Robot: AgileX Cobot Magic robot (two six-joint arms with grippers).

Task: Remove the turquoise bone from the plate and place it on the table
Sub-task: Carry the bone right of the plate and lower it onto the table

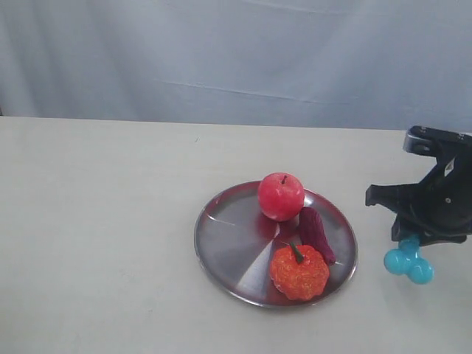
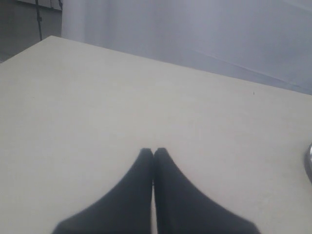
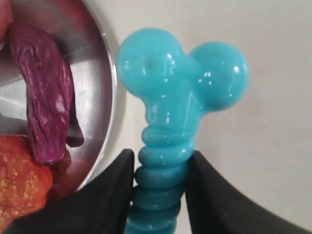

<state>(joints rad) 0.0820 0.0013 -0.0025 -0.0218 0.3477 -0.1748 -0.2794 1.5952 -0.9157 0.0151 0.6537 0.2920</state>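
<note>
Off-white table [image 1: 96, 221] fills the scene and is bare on the left and far side. Silver plate [image 1: 228, 243] sits right of centre. It holds a red apple [image 1: 280, 196] at its far edge, an orange pumpkin [image 1: 299, 273] at its near edge and a dark purple vegetable [image 1: 316, 234] between them on the right side.

Turquoise bone [image 1: 408, 263] is already off the plate, over bare table just right of the plate rim. It is held upright-ish with one knobby end pointing down. Can't tell whether that end touches the table.

Right gripper [image 1: 408, 240] is clamped on the bone's ribbed shaft, fingers [image 3: 122, 180] pinching either side. That hold leaves the lobed end free to land first.

Left gripper [image 2: 153, 153] has its jaws pressed together with nothing in them. It is parked over bare table, left of the plate, out of the way.

Judgement: the carry looks done. What remains is to lower and release. The spot looks clear enough of the rim that the bone shouldn't roll back onto the plate.
</note>
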